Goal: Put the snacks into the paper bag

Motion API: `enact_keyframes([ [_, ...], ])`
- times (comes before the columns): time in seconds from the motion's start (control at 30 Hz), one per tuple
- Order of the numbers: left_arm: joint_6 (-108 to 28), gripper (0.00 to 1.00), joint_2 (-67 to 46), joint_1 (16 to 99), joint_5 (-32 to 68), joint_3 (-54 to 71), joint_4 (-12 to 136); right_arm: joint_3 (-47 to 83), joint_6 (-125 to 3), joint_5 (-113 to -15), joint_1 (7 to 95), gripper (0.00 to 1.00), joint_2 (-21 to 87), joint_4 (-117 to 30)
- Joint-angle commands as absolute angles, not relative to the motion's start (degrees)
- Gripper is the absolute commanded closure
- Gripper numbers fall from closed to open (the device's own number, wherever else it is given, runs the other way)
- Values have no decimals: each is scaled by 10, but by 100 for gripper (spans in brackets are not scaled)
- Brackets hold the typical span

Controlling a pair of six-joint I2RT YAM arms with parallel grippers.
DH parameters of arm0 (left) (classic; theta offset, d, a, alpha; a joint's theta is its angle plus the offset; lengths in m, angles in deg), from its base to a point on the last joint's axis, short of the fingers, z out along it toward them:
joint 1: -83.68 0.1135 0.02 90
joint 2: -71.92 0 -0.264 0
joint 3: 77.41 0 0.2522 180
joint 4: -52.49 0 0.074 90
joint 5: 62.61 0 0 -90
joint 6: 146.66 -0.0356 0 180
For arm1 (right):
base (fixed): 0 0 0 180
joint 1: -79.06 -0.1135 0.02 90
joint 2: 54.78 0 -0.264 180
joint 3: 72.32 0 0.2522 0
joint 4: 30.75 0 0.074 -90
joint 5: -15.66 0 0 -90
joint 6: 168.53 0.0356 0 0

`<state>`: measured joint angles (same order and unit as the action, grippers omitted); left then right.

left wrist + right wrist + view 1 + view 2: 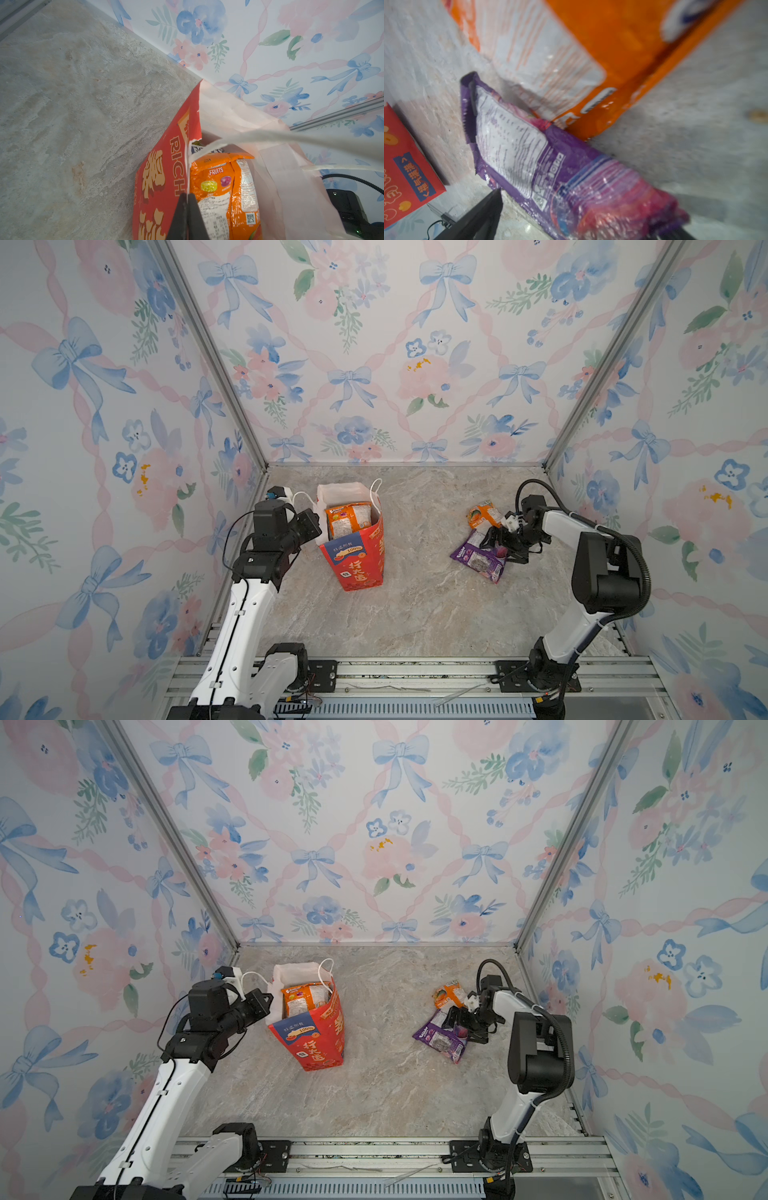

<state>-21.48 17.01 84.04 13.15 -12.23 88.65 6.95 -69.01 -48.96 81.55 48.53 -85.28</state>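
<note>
Red across the front of the paper bag [361, 568], carrying gold Chinese characters under a blue label reading "100%". Standing upright on the marbled worktop [415, 614], left of its middle in both top views, mouth gaping and white inside. Showing "RICH" in pale capitals down one red side in the left wrist view.

Pinching that bag's rim with the left jaws, closed tight, catching the thin paper edge between the two black fingers [178, 220].

Holding upright inside a bagged orange snack [220, 187] reading "FRUITS" above two pictured sweets, with a white panel of fine print and a QR code lower down. Hiding behind it a dark-and-white wrapper, its lettering cut off by a white string handle [270, 136].

Lying well apart to the right on the worktop: a loose orange snack [484, 514] and a purple snack [478, 560], touching, the purple edge overlapping the orange corner in the right wrist view. Facing up with white back panels, print too blurred for reading.

Hanging low over the purple snack's end nearer the right arm with the right jaws spread wide, gripping nothing, one dark finger [481, 216] standing just beside the packet's edge.
</note>
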Motion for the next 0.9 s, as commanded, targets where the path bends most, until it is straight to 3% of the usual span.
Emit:
enact_keyframes([
  [0.0,-211,100,173,842,125,-119,897,85,-716,-469,784,3,490,-856],
  [0.17,-209,100,171,837,128,-118,898,96,-722,-456,760,1,516,-855],
  [0.47,-207,100,170,832,135,-119,898,86,-676,-422,722,10,534,-784],
  [0.87,-208,100,173,829,138,-122,898,86,-638,-414,705,36,545,-739],
])
